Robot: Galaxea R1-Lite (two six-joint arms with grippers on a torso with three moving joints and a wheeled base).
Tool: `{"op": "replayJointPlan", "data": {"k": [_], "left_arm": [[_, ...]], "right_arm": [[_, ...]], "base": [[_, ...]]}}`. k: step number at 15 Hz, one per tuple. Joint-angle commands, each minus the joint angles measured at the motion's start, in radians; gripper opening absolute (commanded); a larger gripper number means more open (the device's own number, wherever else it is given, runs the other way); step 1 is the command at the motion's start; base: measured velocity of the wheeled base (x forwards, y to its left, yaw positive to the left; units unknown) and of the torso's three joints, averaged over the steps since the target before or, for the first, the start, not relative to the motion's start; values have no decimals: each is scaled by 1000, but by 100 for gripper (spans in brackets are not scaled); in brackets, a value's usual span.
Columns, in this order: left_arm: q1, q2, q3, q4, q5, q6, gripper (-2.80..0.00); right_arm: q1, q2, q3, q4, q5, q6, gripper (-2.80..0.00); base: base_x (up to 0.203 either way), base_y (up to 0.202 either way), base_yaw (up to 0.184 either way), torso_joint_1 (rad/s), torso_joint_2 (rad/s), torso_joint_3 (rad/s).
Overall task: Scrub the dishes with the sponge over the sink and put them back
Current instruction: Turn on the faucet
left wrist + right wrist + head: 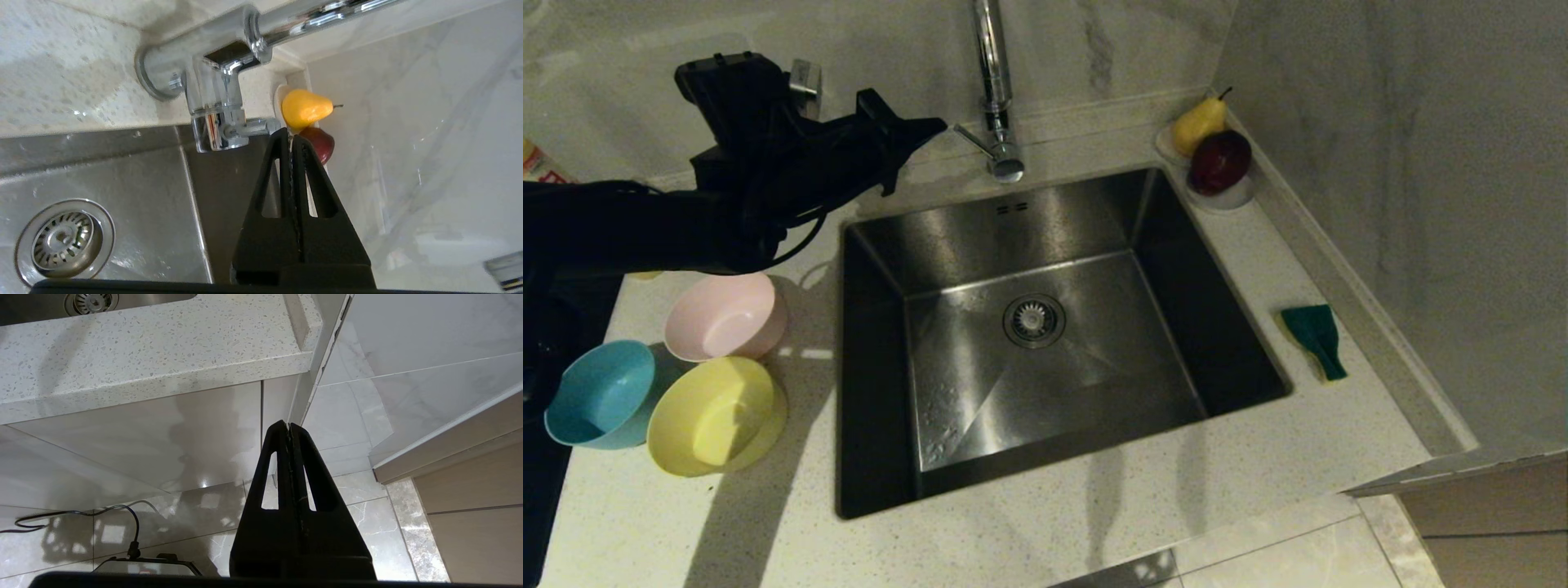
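Judging from the nearest edge of the speckled white stone counter outward, the scrubbing looks not yet begun. The right gripper hangs parked below the counter front, fingers pressed together on nothing. On the counter left of the basin sit the three round matte plastic bowls: the yellow bowl nearest, the light blue bowl touching it, the pale pink bowl just behind. None is lifted. The square brushed steel sink holds only its round drain strainer. The thin dark green sponge lies on the counter to the right, well apart from both arms. Farthest back, the left gripper, jaws together and empty, hovers near the chrome tap; beyond it sit a yellow pear and a dark red apple.
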Motion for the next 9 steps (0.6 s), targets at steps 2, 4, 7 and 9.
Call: {"op": "replayJointPlan", "data": {"k": [2,4,7,9], "left_arm": [[-2,17,-3,-5,-3,-3,-280],[-11,21,-3,-11,-1,-1,-280],[-28,27,-3,-11,16,0,-280],[-34,28,-10,-11,19,2,-280]], "right_arm": [[0,0,0,0,0,0,-280],[0,0,1,0,0,0,-280],[0,0,0,0,0,0,-280],[0,0,0,0,0,0,-280]], "base": [[0,0,0,0,0,0],[0,0,0,0,0,0],[0,0,0,0,0,0],[0,0,0,0,0,0]]}}
